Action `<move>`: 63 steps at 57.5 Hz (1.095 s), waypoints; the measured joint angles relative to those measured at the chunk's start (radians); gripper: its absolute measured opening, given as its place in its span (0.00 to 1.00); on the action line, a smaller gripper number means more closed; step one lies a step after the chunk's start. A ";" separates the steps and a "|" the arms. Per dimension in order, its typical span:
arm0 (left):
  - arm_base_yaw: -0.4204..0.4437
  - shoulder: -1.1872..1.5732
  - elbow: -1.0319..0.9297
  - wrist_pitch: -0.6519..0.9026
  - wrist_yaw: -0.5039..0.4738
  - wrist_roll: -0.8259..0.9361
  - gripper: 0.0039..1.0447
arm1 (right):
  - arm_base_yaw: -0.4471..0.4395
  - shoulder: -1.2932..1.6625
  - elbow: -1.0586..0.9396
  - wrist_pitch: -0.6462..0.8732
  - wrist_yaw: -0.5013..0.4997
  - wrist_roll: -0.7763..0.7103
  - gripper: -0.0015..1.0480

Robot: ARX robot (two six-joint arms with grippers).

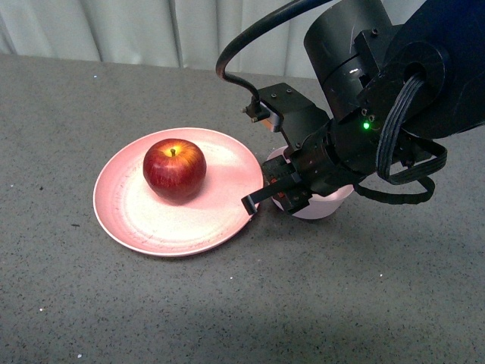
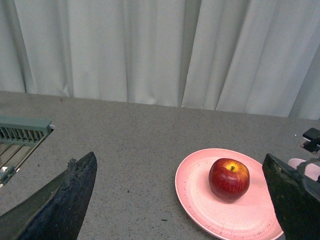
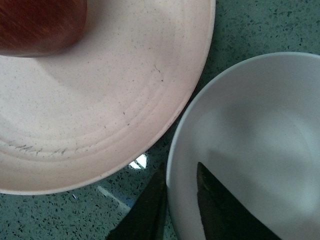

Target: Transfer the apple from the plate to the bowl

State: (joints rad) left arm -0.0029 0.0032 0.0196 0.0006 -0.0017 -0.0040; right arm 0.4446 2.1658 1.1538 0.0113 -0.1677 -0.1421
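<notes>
The dark-red apple (image 1: 174, 168) (image 2: 229, 179) sits upright on the salmon-pink plate (image 1: 129, 216) (image 2: 197, 197) (image 3: 100, 115); only its red edge (image 3: 42, 25) shows in the right wrist view. Just right of the plate stands the small pale pink bowl (image 1: 326, 206) (image 3: 255, 140), mostly hidden behind my right arm in the front view. My right gripper (image 1: 274, 193) (image 3: 180, 187) is slightly open astride the bowl's rim, one finger inside and one outside. My left gripper (image 2: 182, 200) is open, its dark fingers (image 2: 70, 195) wide apart and well short of the plate, and out of the front view.
The grey speckled table (image 1: 91, 303) extends all around the plate. White curtains (image 2: 160, 50) hang behind the far edge. A grey-green slatted fixture (image 2: 22, 132) shows at the edge of the left wrist view. My right arm's black body and cables (image 1: 394, 98) loom over the bowl.
</notes>
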 joint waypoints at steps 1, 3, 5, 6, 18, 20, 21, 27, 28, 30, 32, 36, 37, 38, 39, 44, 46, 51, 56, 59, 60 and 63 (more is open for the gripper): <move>0.000 0.000 0.000 0.000 0.000 0.000 0.94 | -0.002 0.000 -0.001 0.005 -0.001 0.002 0.25; 0.000 0.000 0.000 0.000 0.000 0.000 0.94 | -0.003 -0.002 -0.003 0.012 -0.001 0.006 0.29; 0.000 0.000 0.000 0.000 0.000 0.000 0.94 | -0.005 -0.008 -0.008 0.023 -0.001 0.010 0.34; 0.000 0.000 0.000 0.000 0.000 0.000 0.94 | -0.006 -0.010 -0.011 0.029 0.000 0.014 0.36; 0.000 0.000 0.000 0.000 0.000 0.000 0.94 | -0.020 -0.127 -0.137 0.231 0.055 0.035 0.66; 0.000 0.000 0.000 0.000 0.000 0.000 0.94 | -0.023 -0.147 -0.156 0.257 0.068 0.038 0.70; 0.000 0.000 0.000 0.000 0.000 0.000 0.94 | -0.025 -0.167 -0.174 0.280 0.083 0.041 0.73; 0.000 0.000 0.000 0.000 0.000 0.000 0.94 | -0.048 -0.268 -0.275 0.398 0.169 0.062 0.90; 0.000 0.000 0.000 0.000 0.000 0.000 0.94 | -0.055 -0.288 -0.296 0.421 0.181 0.069 0.92; 0.000 0.000 0.000 0.000 0.000 0.000 0.94 | -0.068 -0.328 -0.343 0.467 0.210 0.071 0.92; 0.000 0.000 0.000 0.000 0.000 0.000 0.94 | -0.078 -0.368 -0.395 0.526 0.246 0.061 0.90; 0.000 0.000 0.000 0.000 0.000 0.000 0.94 | -0.100 -0.446 -0.510 0.658 0.323 0.020 0.91; 0.000 0.000 0.000 0.000 0.000 0.000 0.94 | -0.105 -0.462 -0.533 0.676 0.336 0.014 0.91; 0.000 0.000 0.000 0.000 0.000 0.000 0.94 | -0.107 -0.470 -0.543 0.686 0.339 0.013 0.91; 0.000 0.000 0.000 0.000 0.000 0.000 0.94 | -0.111 -0.486 -0.566 0.706 0.354 0.003 0.91; 0.000 0.000 0.000 0.000 0.000 0.000 0.94 | -0.125 -0.520 -0.666 0.867 0.426 -0.016 0.88; 0.000 0.000 0.000 0.000 0.000 0.000 0.94 | -0.130 -0.516 -0.711 0.986 0.455 0.012 0.83; 0.000 0.000 0.000 0.000 -0.002 0.000 0.94 | -0.157 -0.527 -0.817 1.213 0.444 0.074 0.70; 0.000 0.000 0.000 0.000 -0.001 0.000 0.94 | -0.201 -0.626 -0.899 1.258 0.407 0.108 0.51; 0.000 0.000 0.000 0.000 -0.001 0.000 0.94 | -0.219 -0.669 -0.929 1.247 0.391 0.115 0.43; 0.000 0.000 0.000 0.000 -0.001 0.000 0.94 | -0.226 -0.688 -0.941 1.241 0.384 0.118 0.40; 0.000 0.000 0.000 0.000 0.000 0.000 0.94 | -0.248 -0.748 -0.973 1.205 0.362 0.123 0.29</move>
State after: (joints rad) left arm -0.0029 0.0032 0.0196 0.0006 -0.0021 -0.0036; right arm 0.1970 1.4174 0.1806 1.2163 0.1947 -0.0193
